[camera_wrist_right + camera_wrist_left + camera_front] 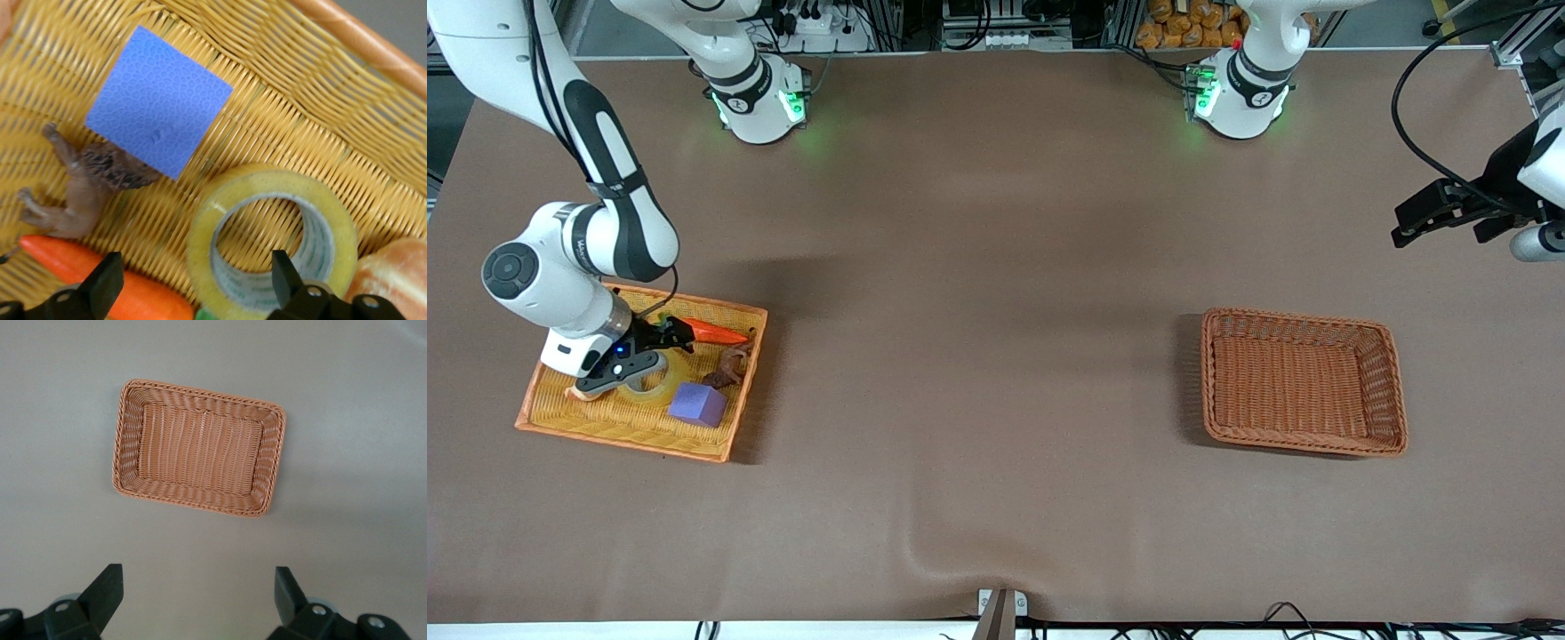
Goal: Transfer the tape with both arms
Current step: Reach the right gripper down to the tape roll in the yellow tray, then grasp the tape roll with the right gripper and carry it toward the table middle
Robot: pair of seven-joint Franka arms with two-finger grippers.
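The tape [656, 386] [200, 247], a yellowish translucent ring with a grey core, lies flat in the yellow wicker tray [623, 440] at the right arm's end of the table. My right gripper [633, 366] [195, 263] is low over it and open. One finger [283, 273] is over the ring's hole; the other stands outside the ring above an orange carrot [100, 280]. The ring's wall lies between them, not clamped. My left gripper [1416, 224] [199, 577] waits open and empty, up in the air at the left arm's end of the table.
In the tray beside the tape lie a purple block [698, 404] [157, 100], a brown toy animal [729, 366] [80, 193], the carrot [716, 332] and a bread roll [393, 273]. A brown wicker basket [1303, 444] [127, 440] stands empty toward the left arm's end.
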